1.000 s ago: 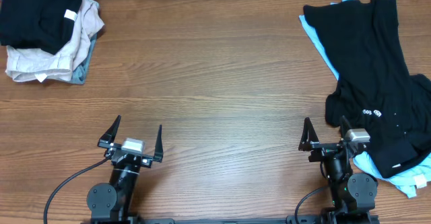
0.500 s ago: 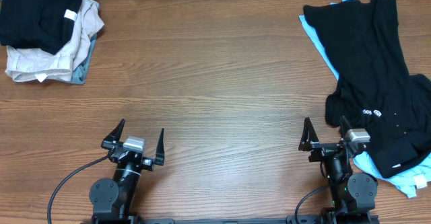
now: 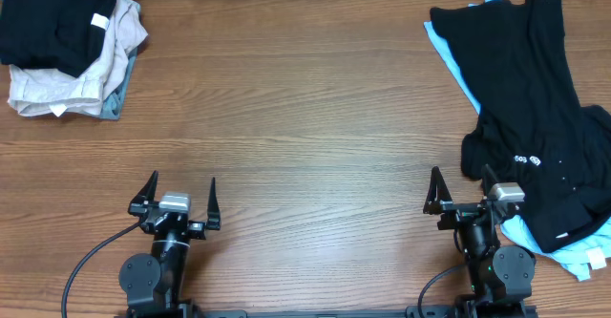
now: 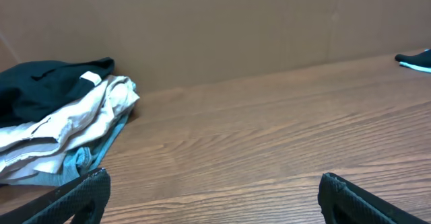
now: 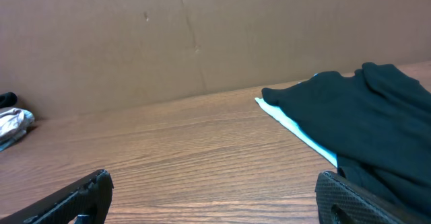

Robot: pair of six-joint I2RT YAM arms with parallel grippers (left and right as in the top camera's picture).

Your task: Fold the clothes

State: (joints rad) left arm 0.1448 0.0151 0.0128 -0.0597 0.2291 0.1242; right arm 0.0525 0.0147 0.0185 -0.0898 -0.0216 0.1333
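The clothes lie in two groups. At the far left, a stacked pile has a black garment (image 3: 52,17) with a small white label on top, then a beige one (image 3: 95,70) and a grey-blue one (image 3: 119,96); the left wrist view shows this pile (image 4: 74,123) too. At the right, a rumpled black T-shirt (image 3: 535,98) (image 5: 363,116) lies over a light-blue garment (image 3: 449,55) (image 5: 296,126). My left gripper (image 3: 182,179) (image 4: 214,178) stands open and empty near the front edge. My right gripper (image 3: 461,173) (image 5: 213,178) is open and empty, its right finger beside the black T-shirt's edge.
The wooden table (image 3: 305,117) runs between the two groups of garments. A brown cardboard wall (image 4: 215,29) closes off the back. A black cable (image 3: 95,256) trails from the left gripper toward the front left.
My left gripper has shifted a little to the left and toward the front edge, still open. The right arm and the clothes have not moved.
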